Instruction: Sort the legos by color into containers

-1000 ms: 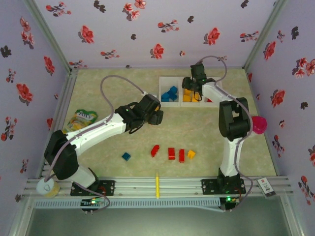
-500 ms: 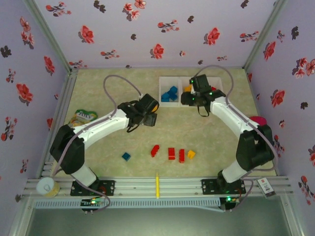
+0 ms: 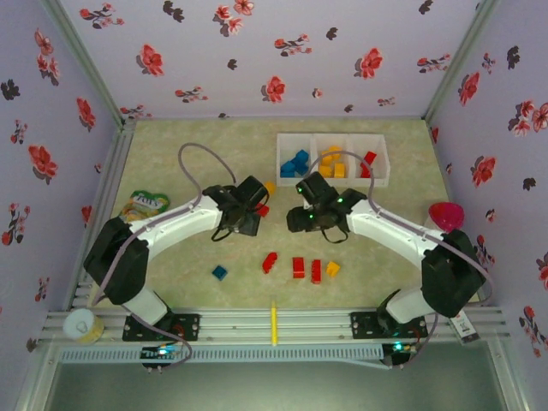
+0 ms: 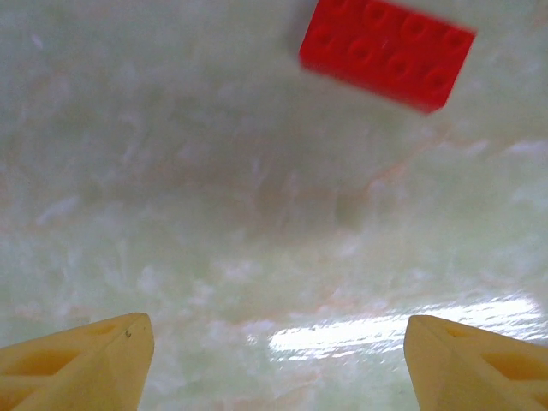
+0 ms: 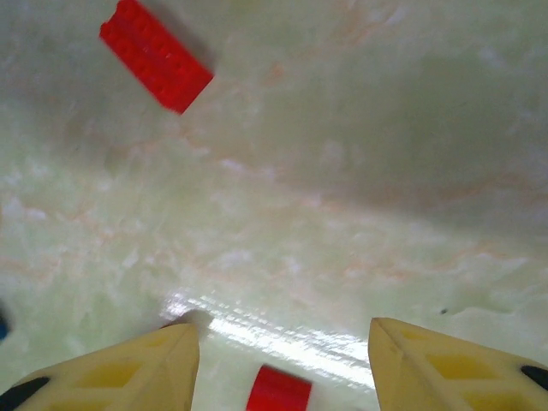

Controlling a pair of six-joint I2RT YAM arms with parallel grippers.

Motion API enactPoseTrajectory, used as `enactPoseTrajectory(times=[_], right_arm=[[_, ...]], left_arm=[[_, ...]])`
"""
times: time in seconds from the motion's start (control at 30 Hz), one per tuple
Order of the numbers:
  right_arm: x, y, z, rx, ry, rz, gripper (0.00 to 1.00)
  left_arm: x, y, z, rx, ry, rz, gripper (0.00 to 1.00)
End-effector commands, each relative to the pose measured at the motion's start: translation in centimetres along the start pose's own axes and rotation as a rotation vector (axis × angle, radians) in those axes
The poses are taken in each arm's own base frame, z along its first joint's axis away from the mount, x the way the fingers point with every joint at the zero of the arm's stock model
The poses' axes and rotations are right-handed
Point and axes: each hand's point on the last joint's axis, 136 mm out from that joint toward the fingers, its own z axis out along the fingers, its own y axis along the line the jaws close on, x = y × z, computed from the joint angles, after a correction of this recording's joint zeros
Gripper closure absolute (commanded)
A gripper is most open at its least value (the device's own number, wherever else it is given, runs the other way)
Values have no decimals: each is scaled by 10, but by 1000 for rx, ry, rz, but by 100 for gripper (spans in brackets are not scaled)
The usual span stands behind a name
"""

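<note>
Red, blue and orange-yellow bricks, partly sorted by colour. Three joined white bins [image 3: 349, 138] stand at the far side of the table [image 3: 171, 154], right of centre. The left bin holds blue bricks [image 3: 295, 163], the middle one orange-yellow bricks [image 3: 332, 163] and the right one red bricks [image 3: 368, 161], so each colour has its own compartment.

Unsorted pieces lie in a loose row on the near half of the table, between the two arms: a blue brick [image 3: 220, 272] at the left, three loose red bricks [image 3: 298, 267] in the middle, an orange brick [image 3: 332, 269] at the right. Both arms reach low over the middle of the table, between the row and the bins.

The left fingers [image 4: 77, 364] stand wide apart and hold nothing. A red brick [image 4: 385, 53] lies flat, studs up, ahead of them and touching neither.

The right fingers [image 5: 128, 372] are likewise parted and grip nothing. A long red brick [image 5: 156, 56] lies well ahead at the left, and a small red piece [image 5: 278, 392] shows between the fingers at the lower edge, clear of both. Whether the two wrist views show the same brick cannot be told.

Open fingers held low probably serve the next pick-up; red pieces belong in the right bin.
</note>
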Motion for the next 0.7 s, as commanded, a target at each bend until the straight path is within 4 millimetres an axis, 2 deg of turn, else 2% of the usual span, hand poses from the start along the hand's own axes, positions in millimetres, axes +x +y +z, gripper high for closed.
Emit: enactPoseTrajectory(times=[0.0, 0.1, 0.33, 0.43, 0.53, 0.67], right_arm=[[3, 16, 4, -33, -14, 36, 44], [12, 32, 10, -46, 4, 11, 41], [23, 49, 23, -23, 12, 38, 38], [9, 58, 30, -33, -27, -12, 38], [-12, 66, 37, -22, -62, -142, 36], [-32, 69, 62, 3, -51, -295, 33]], left_arm=[[9, 9, -6, -5, 19, -46, 23], [11, 12, -6, -1, 24, -72, 23], [28, 30, -1, 22, 71, -155, 23], [32, 40, 1, 45, 68, -210, 23], [31, 46, -2, 63, 48, -244, 23], [30, 52, -2, 73, 25, -266, 23]])
